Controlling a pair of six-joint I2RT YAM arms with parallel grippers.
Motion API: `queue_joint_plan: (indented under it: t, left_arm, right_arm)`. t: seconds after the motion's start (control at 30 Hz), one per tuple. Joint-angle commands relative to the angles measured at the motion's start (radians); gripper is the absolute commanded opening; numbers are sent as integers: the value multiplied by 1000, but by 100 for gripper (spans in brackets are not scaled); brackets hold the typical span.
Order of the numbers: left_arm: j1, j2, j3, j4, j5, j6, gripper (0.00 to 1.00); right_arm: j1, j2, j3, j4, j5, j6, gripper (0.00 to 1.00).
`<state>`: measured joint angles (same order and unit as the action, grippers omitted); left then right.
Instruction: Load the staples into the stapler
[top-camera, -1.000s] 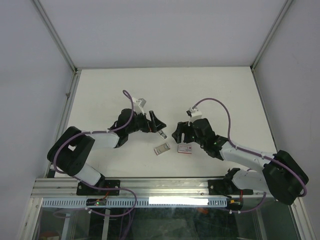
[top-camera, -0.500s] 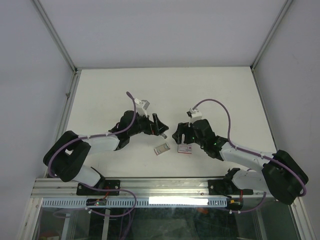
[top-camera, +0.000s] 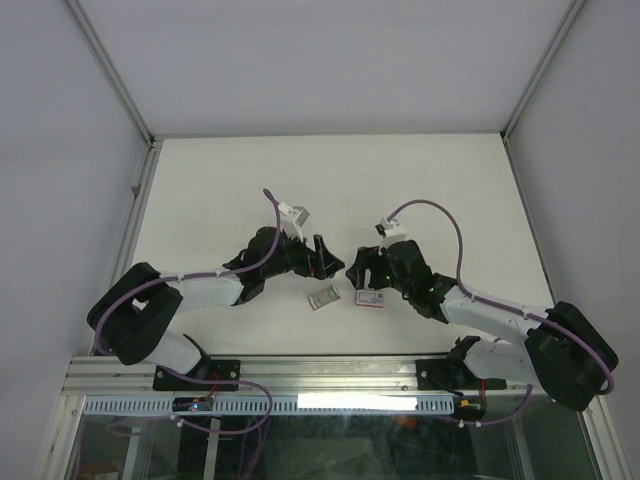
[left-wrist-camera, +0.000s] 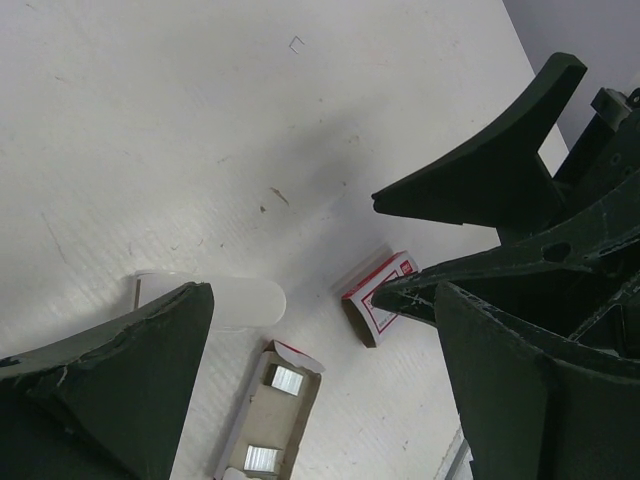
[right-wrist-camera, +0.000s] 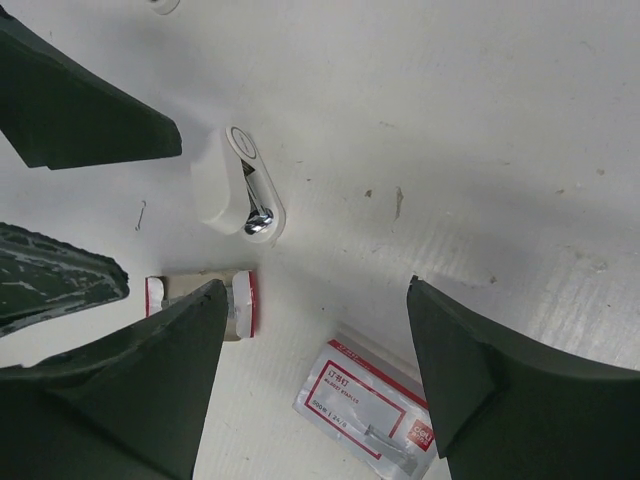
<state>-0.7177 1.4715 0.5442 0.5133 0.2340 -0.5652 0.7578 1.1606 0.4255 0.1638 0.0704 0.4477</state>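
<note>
Hovering low over the white table (left-wrist-camera: 150, 120) with the left gripper (left-wrist-camera: 320, 300) spread wide and empty, nose to nose with the right gripper (right-wrist-camera: 315, 295), also parted, gripping nothing. Just ahead of the right fingertips, close by the left ones: the white stapler (right-wrist-camera: 240, 192), lying flat. Between the right fingers, close in: the staples box (right-wrist-camera: 372, 408), red label up. Half hidden behind one right finger: the inner tray (left-wrist-camera: 272, 410) with silvery strips, apart from the box. Near the stapler, a loose staple (right-wrist-camera: 141, 213).

1. Bright, even light; the white table (top-camera: 200, 180) shows no harsh glare.
2. Shadows are soft and grey (diffuse edges).
3. Wrist views: print on the staples (right-wrist-camera: 365, 400) box is sharp; the dark near foreground seems slightly blurred.
</note>
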Motion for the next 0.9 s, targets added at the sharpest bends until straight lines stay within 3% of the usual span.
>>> queue_joint_plan:
  t: [0.0,0.2,0.3,0.47,0.87]
  left_arm:
    - [-17,-33,12,31,-15,-3,96]
    - [1,-181,2,-63,-170,-56,99]
    - [60,-226,-20,-95,-134,-133,99]
    - [176,-282,-139,-15,-34,-268,99]
    - [211,-422,-281,-28,-61,-356,99]
  right_arm:
    - [-2,-43,-5,39,20,7,76]
    - [2,-22,53,33,-61,-142,78]
    - [34,28,100,32,-82,-228,80]
    - [100,180,210,14,-50,-313,78]
    - [134,433,347,13,-10,-339,60]
